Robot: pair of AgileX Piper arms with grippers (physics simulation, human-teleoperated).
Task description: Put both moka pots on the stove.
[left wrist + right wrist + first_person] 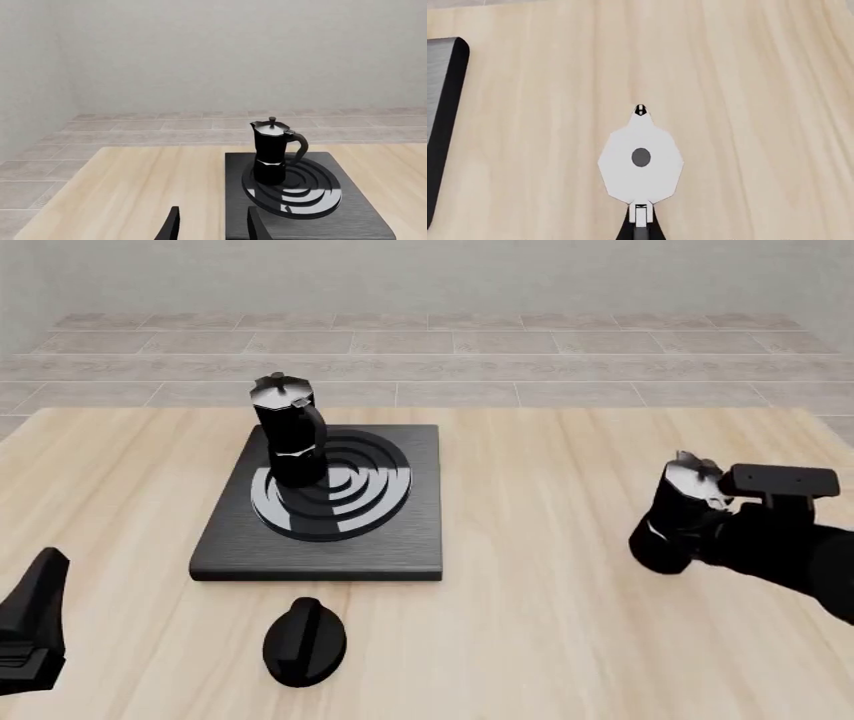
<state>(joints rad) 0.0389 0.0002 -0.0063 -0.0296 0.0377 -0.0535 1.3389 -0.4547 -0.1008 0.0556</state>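
Note:
One moka pot (291, 435) (272, 152) stands upright on the back left of the burner rings of the stove (400, 540) (347, 220). The other moka pot (674, 525) is at the right of the table, away from the stove. In the right wrist view I see its silver lid (640, 157) from straight above. My right gripper (714, 528) (640, 227) is shut on this pot at its handle side. I cannot tell whether the pot rests on the table. My left gripper (212, 210) (38, 615) is open and holds nothing, low at the front left, short of the stove.
A separate black teardrop knob (304, 640) lies on the wooden table (534, 620) just in front of the stove. The tiled floor and a pale wall lie beyond the table's far edge.

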